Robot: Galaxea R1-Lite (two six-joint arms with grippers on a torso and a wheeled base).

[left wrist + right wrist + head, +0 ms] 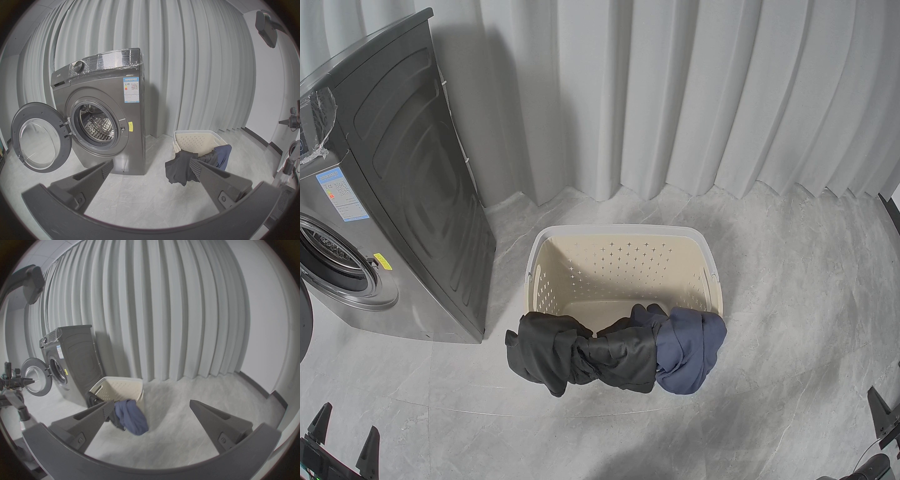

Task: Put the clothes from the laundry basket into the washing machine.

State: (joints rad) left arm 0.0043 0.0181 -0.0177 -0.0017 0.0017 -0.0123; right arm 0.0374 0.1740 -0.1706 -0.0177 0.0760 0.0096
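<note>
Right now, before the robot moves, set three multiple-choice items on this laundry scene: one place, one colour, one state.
1. The clothes lie: A in the drum; B over the laundry basket's near rim; C on the floor by the curtain.
2. The garment at the robot's right is: A red; B white; C blue.
3. The washing machine's door is: A open; B shut; C missing.
Key: B, they drape the rim; C, blue beside dark grey; A, it stands wide.

Pale pleated curtains hang to a grey marble-look floor (faintly veined); a plain white wall with dark skirting adjoins.
</note>
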